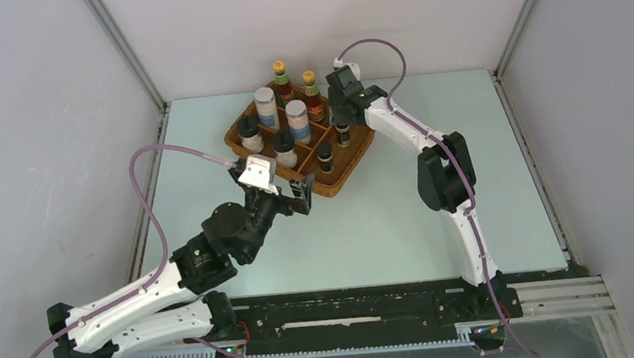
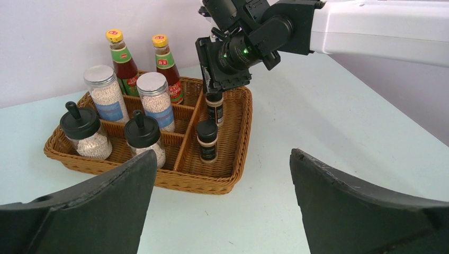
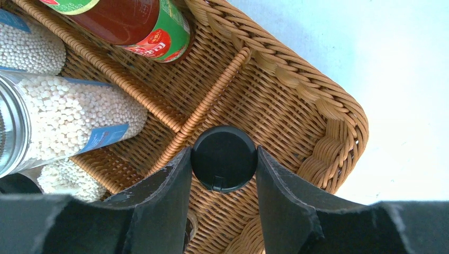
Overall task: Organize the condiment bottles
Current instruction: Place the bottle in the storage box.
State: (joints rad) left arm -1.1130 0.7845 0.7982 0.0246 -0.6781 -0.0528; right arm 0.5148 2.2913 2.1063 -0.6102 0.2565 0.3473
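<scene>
Table [image 1: 387, 225] w/ wicker tray [image 1: 353, 171] at back: left gripper [image 2: 222, 153] is hovering wide open over free tabletop, right gripper [image 3: 223, 153] is releasing dark vial [image 2: 214, 108] nr tray's rim.

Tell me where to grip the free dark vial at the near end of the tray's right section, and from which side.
Grip the near vial by its black cap, straight from above: it stands upright, and the tray walls and divider flank its lower body. The right gripper is releasing the other vial behind it, so the open left gripper looks better placed.
</scene>
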